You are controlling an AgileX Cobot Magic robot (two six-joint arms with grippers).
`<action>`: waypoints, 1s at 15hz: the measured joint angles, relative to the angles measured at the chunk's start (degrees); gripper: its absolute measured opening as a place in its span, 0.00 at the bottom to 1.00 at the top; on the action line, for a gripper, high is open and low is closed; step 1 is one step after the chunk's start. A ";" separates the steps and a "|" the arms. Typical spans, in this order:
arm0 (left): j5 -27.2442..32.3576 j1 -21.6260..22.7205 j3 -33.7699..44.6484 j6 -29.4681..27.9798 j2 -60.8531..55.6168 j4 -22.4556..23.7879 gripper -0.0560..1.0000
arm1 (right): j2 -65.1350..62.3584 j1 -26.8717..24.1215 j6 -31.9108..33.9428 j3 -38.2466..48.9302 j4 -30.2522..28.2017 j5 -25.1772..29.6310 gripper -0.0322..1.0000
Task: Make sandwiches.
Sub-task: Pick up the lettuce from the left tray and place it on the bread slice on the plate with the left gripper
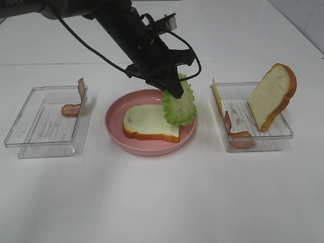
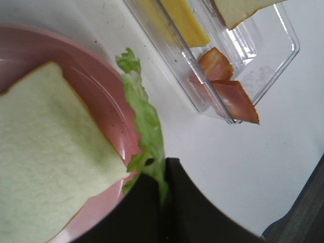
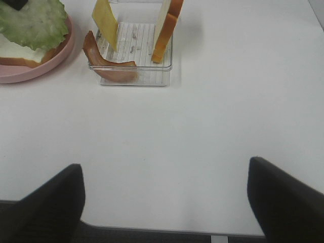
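Note:
A white bread slice (image 1: 151,123) with orange-brown crust lies on the pink plate (image 1: 115,132). My left gripper (image 1: 174,92) is shut on a ruffled green lettuce leaf (image 1: 180,106), which hangs upright over the plate's right side, just right of the bread (image 2: 45,162). In the left wrist view the lettuce (image 2: 144,119) is pinched between the black fingers (image 2: 187,202). My right gripper (image 3: 164,202) is open over bare table, away from the food; it does not show in the high view.
A clear tray (image 1: 255,136) on the right holds a leaning bread slice (image 1: 272,96), a yellow cheese square (image 1: 217,94) and bacon (image 1: 238,132). A clear tray (image 1: 30,139) on the left holds bacon strips (image 1: 75,104).

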 joint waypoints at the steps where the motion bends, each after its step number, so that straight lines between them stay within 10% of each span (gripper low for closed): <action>1: 0.11 0.00 0.00 -0.11 0.17 0.86 0.05 | 0.00 0.00 0.00 0.00 0.00 0.00 0.85; 11: 1.09 0.00 -0.06 -4.76 2.12 21.94 0.05 | 0.00 0.00 0.00 0.00 0.00 0.00 0.85; 15: 0.23 0.00 -0.06 -4.98 2.12 22.23 0.05 | 0.00 0.00 0.00 0.00 0.00 0.00 0.85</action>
